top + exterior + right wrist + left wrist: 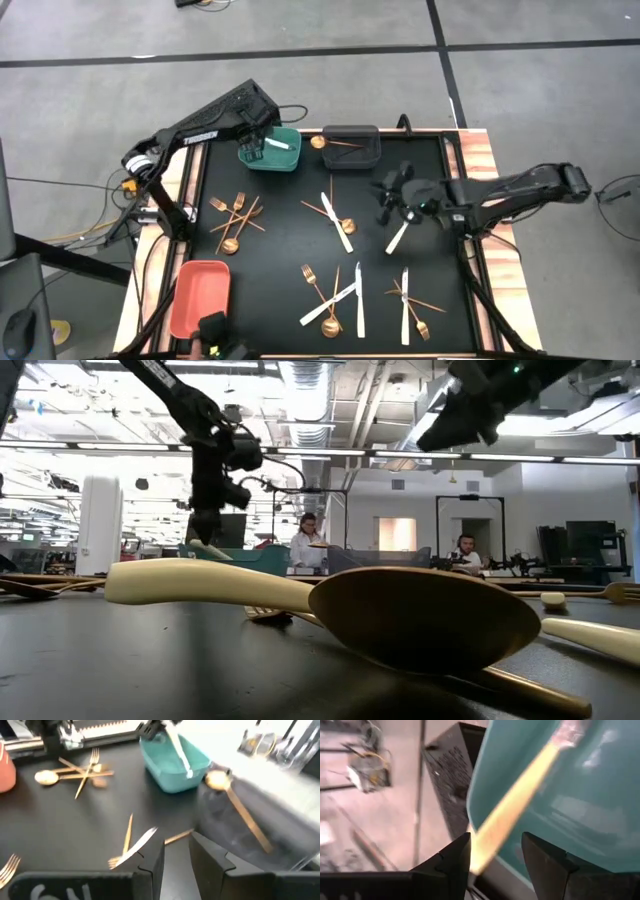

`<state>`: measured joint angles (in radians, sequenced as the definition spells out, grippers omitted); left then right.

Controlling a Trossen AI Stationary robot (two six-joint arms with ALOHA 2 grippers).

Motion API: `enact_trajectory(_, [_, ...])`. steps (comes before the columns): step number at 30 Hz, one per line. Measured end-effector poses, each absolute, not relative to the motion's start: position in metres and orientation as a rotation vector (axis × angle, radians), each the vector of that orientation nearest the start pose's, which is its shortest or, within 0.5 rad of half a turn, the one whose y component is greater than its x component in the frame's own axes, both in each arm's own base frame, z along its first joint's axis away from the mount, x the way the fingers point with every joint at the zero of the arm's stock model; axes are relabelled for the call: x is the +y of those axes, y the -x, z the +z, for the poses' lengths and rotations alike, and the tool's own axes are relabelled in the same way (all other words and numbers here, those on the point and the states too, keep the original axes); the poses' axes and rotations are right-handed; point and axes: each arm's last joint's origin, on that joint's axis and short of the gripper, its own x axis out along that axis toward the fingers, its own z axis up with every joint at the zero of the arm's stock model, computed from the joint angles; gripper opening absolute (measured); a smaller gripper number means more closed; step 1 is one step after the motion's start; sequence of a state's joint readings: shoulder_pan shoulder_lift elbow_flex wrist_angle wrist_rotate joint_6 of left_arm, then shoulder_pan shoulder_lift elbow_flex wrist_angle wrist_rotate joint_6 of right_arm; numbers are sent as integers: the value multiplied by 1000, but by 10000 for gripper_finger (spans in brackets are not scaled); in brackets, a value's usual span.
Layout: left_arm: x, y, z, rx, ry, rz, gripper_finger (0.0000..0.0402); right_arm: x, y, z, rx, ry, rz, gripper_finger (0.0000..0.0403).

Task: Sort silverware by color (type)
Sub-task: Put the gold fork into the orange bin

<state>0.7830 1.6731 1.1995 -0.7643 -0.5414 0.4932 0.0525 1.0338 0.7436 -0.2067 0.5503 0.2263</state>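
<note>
Left gripper (254, 150) hangs over the near-left rim of the teal bin (272, 159) at the far side of the bench (280, 250), fingers apart around a white knife (279, 144) that leans into that bin, seemingly just let go. Right gripper (392, 202) hovers right of centre; its fingers look slightly parted with nothing seen between them, another white knife (398, 237) lying just below. The dark grey bin (352, 154) holds one gold spoon (322, 142), the salmon bin (198, 295) looks bare. Most silverware (336, 298) lies scattered, so sorting has barely begun.
</note>
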Motion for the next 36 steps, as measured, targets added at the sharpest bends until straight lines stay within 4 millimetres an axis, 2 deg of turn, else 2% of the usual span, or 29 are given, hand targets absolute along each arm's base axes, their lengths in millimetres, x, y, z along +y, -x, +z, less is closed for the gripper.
enact_trajectory(3, [226, -213, 237, 1445, -81, 779, 166, -13, -208, 282, 409, -52, -572, 117])
enact_trajectory(7, [208, -213, 249, 1166, 84, 673, 166, -19, -198, 275, 498, -68, -611, 117])
enact_trajectory(11, [177, -219, 251, 972, 52, 534, 166, -14, -196, 260, 536, -128, -561, 117])
enact_trajectory(16, [122, -228, 253, 798, -2, 397, 167, 10, -192, 229, 617, -260, -421, 117])
enact_trajectory(19, [89, -236, 248, 657, -50, 298, 167, 26, -187, 218, 626, -308, -407, 117])
enact_trajectory(23, [58, -245, 236, 502, -73, 203, 167, 43, -181, 208, 569, -350, -435, 117])
enact_trajectory(27, [38, -249, 225, 429, -56, 143, 167, 54, -178, 203, 526, -378, -467, 117])
enact_trajectory(30, [26, -248, 217, 413, -43, 125, 167, 55, -181, 204, 497, -363, -469, 117])
enact_trajectory(36, [2, -243, 204, 519, -23, 176, 167, 51, -195, 218, 365, -325, -428, 117])
